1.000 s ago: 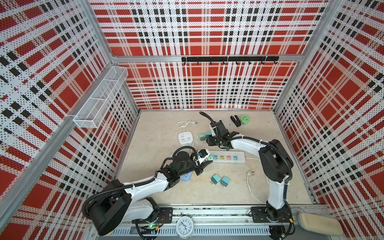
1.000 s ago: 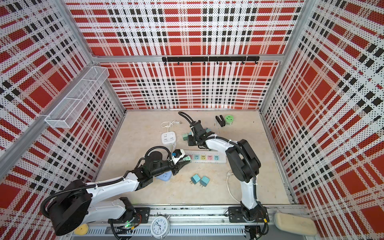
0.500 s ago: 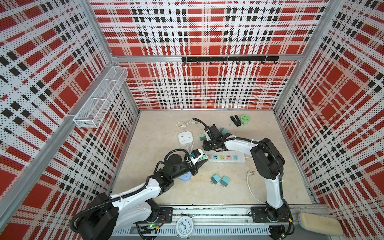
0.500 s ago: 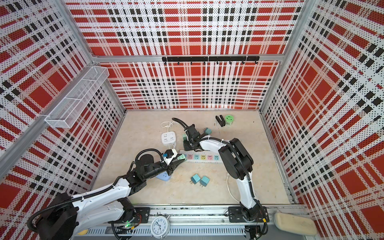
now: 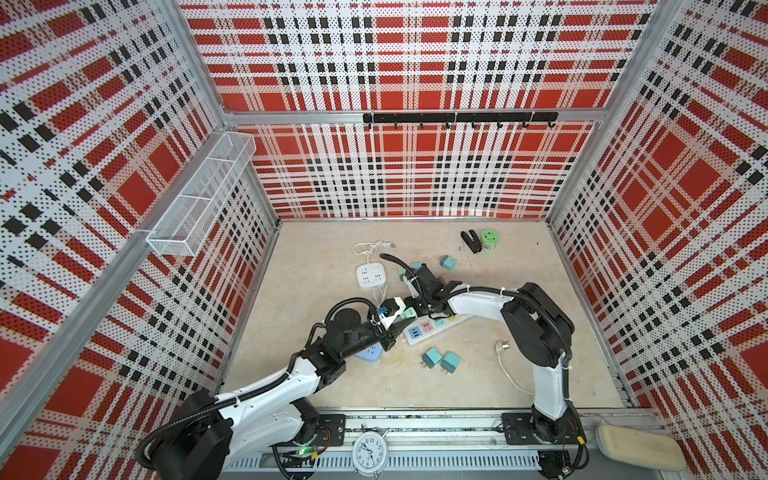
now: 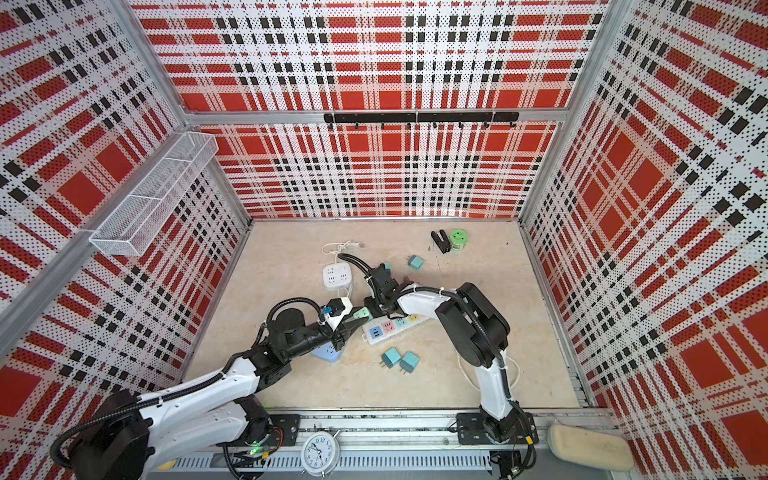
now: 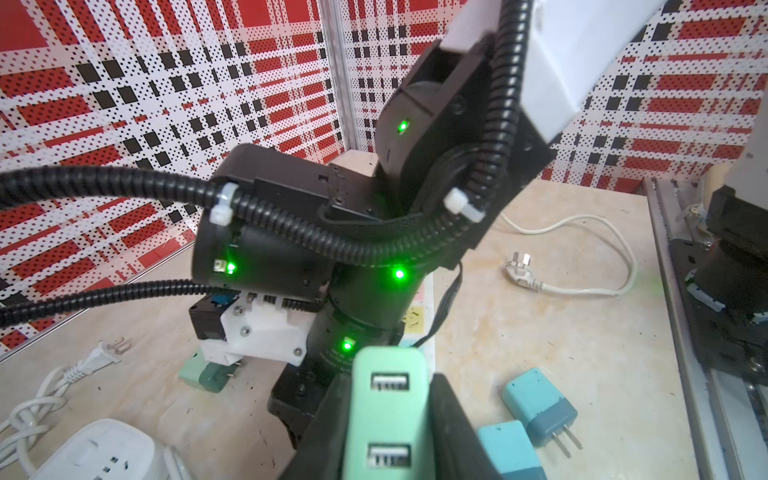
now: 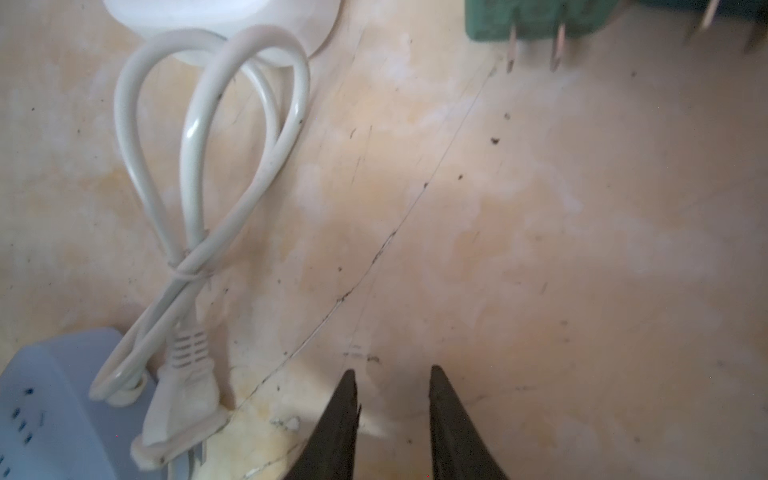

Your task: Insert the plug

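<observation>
A mint-green plug (image 7: 388,415) with two USB ports is clamped between the black fingers of my left gripper (image 7: 390,378), which is shut on it. In both top views the plug (image 5: 409,312) (image 6: 360,313) hangs just left of the near end of the white power strip (image 5: 432,328) (image 6: 390,328), which lies askew on the floor. My right gripper (image 8: 390,370) points down at bare floor, its jaws a little apart with nothing between them. In a top view the right gripper (image 5: 417,308) hovers by the strip's left end, close to the plug.
A white cube socket (image 5: 370,275) with coiled cable (image 8: 183,249) lies behind. A pale blue socket block (image 5: 370,353) sits under my left arm. Two teal adapters (image 5: 440,360) lie in front of the strip, with a loose white cord plug (image 5: 500,345) to their right. A black clip (image 5: 470,241) and green roll (image 5: 490,238) lie at the back.
My right gripper swept toward the front and its jaws narrowed. The strip swung askew, its left end nearer the front. My left arm drew back a little, still holding the plug.
</observation>
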Available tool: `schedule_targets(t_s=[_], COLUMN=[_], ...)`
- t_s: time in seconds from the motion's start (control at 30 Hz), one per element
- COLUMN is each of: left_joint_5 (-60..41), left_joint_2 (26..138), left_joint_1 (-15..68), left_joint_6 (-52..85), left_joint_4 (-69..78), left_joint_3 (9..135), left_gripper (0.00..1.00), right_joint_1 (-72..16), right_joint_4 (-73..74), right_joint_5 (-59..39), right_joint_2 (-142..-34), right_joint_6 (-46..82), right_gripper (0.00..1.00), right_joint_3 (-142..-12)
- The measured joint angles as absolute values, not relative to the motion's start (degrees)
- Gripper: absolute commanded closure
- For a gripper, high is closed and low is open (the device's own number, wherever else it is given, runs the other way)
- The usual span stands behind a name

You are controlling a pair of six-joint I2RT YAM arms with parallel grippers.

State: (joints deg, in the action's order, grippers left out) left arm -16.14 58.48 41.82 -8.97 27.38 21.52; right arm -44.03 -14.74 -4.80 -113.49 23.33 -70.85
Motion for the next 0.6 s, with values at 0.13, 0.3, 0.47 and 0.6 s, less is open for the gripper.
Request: schedule_targets(t_s=[0.13, 0.3, 0.47, 0.6], left_joint_5=[-15.3, -11.3, -4.1, -0.8], left_joint_2=[59.7, 66.3, 76.4, 86.8], left_joint_1=[43.7, 49.2, 55.1, 57.5], left_joint_6=[-9.1, -9.4, -7.8, -5.1], left_joint_4=[27.3, 26.8, 28.2, 32.4], left_joint_3=[22.0, 26.6, 33.9, 40.2], left_gripper=[1.00, 1.00, 1.00, 1.00], right_joint_1=[-44.2, -41.4, -31.6, -22.0], right_joint_4=[-13.8, -14.2, -13.4, -10.9], right_joint_5=[-3.7, -2.0, 0.1, 1.8], right_joint_2=[-109.7, -101.8, -88.7, -78.9], right_joint_6=[23.7, 23.6, 23.4, 23.5], right_gripper=[0.67, 0.64, 0.61, 0.61], right_joint_3=[-67.4, -65.0, -61.4, -54.7])
